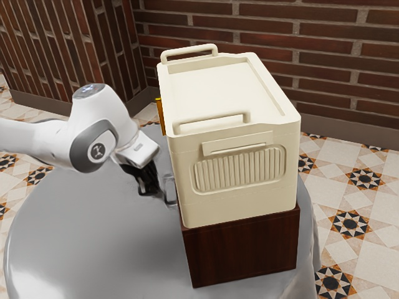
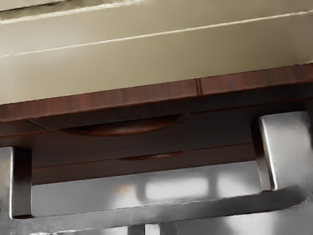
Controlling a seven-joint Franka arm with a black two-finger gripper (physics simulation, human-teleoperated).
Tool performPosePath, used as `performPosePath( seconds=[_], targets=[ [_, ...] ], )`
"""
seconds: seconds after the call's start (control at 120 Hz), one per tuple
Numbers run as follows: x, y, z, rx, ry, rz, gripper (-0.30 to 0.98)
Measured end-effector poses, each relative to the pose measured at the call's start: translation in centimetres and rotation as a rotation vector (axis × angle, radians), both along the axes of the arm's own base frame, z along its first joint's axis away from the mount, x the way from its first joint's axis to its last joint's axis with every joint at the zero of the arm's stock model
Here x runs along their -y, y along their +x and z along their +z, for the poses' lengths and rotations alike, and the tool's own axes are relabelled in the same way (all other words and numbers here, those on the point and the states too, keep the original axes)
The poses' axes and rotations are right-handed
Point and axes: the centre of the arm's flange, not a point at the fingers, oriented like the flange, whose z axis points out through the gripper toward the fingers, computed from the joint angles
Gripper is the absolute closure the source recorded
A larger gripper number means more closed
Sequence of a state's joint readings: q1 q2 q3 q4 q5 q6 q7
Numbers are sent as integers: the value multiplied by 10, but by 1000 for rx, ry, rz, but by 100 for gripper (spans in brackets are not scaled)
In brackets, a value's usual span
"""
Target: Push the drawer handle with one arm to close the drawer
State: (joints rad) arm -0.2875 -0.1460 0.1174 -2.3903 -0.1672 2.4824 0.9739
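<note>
In the exterior view, my black gripper [image 1: 149,185] points down at the exterior view's left of the cabinet, close beside the grey metal handle [image 1: 169,190]. Whether the two touch cannot be told. The dark brown wooden cabinet [image 1: 243,250] stands on the table, its handle side turned toward my arm. In the wrist view, the handle [image 2: 161,210] is a wide metal bar with a thick post at each end, in front of dark wood [image 2: 220,127] with curved reddish shapes. How far out the drawer stands is hard to tell.
A large cream box [image 1: 230,168] with raised grips rests on top of the cabinet and overhangs the handle side. A yellow object [image 1: 160,115] shows behind it. The round table [image 1: 81,230] has a shiny grey cover; brick walls [image 1: 349,68] stand behind.
</note>
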Motion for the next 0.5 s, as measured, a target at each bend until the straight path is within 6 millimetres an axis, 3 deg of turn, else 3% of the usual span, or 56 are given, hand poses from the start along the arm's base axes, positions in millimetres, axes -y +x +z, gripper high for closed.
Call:
performPosePath(
  seconds=[0.058, 0.1, 0.208, 0.267, 0.325, 0.358, 0.5],
  targets=[
    [-1, -7, 13, 4, -16, -4, 77],
    [-13, -11, 23, -6, -29, 13, 78],
    [-85, -21, 48, -91, -35, 142, 78],
    [-115, -6, 98, -91, -17, 203, 77],
    [-130, 14, 151, -97, 5, 249, 65],
    [-138, 21, 169, -113, 9, 282, 57],
    [-161, 42, 193, -217, 21, 443, 30]
  ],
)
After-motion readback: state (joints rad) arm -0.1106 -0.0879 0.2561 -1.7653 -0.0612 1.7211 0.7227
